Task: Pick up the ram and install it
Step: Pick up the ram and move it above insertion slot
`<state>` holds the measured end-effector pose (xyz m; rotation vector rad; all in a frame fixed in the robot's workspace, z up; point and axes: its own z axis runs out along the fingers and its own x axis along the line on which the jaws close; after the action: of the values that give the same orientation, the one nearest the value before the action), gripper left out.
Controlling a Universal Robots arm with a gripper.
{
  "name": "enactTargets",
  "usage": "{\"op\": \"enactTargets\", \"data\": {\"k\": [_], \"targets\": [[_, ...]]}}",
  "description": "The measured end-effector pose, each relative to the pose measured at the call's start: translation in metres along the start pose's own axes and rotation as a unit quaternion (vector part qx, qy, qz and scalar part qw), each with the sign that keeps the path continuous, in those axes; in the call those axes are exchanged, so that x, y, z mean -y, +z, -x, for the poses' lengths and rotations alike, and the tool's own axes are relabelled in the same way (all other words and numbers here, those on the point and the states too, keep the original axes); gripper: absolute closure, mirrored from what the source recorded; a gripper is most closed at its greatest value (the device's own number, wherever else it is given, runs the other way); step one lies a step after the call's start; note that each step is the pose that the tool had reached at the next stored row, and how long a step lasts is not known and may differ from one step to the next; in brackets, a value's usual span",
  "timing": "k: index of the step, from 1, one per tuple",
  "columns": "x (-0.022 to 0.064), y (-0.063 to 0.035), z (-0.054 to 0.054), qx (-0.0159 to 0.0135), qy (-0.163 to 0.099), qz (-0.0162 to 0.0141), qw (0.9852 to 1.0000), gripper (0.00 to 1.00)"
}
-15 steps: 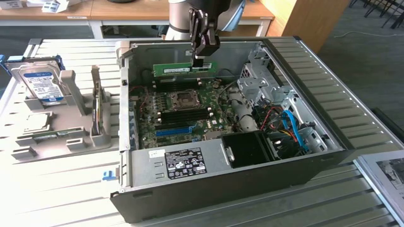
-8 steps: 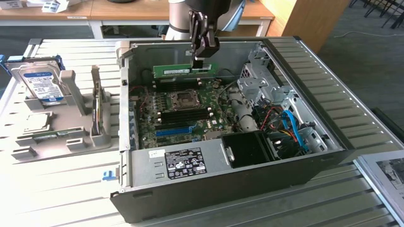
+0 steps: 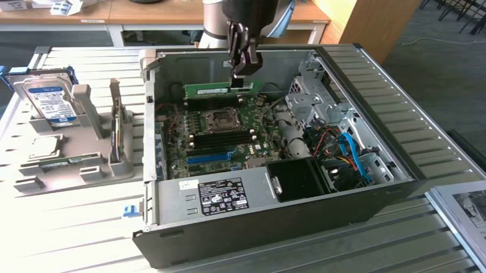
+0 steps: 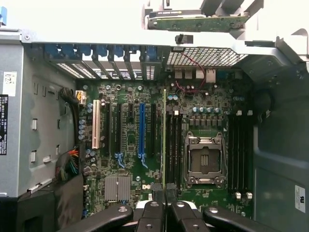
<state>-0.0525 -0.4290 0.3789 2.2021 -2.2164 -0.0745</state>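
The ram is a long green stick that my gripper is shut on at one end. It hangs level inside the open computer case, above the motherboard near the case's middle. In the wrist view the ram shows edge-on as a thin green line running out from my gripper, over the black memory slots beside the processor socket.
A grey holder at the exterior view's left carries a hard drive and a square silver chip. In the case sit the power supply, a black shroud, blue cables and the drive cage.
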Motion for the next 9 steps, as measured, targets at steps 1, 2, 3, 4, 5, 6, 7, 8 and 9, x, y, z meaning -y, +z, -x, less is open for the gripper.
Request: {"op": "enactTargets", "data": {"k": [1,2,3,4,5,6,7,8,9], "targets": [[0.0001,0.0017,0.0000,0.0000,0.000,0.0000,1.0000,0.88],[0.0002,0.0031,-0.0001,0.0000,0.000,0.0000,1.0000,0.88],[0.0002,0.0047,-0.0001,0.0000,0.000,0.0000,1.0000,0.88],[0.0003,0.0062,-0.0001,0.0000,0.000,0.0000,1.0000,0.88],[0.0004,0.0077,-0.0002,0.0000,0.000,0.0000,1.0000,0.88],[0.0004,0.0087,-0.0002,0.0000,0.000,0.0000,1.0000,0.88],[0.0004,0.0091,-0.0002,0.0000,0.000,0.0000,1.0000,0.88],[0.0004,0.0091,-0.0002,0.0002,0.000,0.0000,1.0000,0.88],[0.0004,0.0093,-0.0002,0.0005,0.000,0.0000,1.0000,0.88]]}}
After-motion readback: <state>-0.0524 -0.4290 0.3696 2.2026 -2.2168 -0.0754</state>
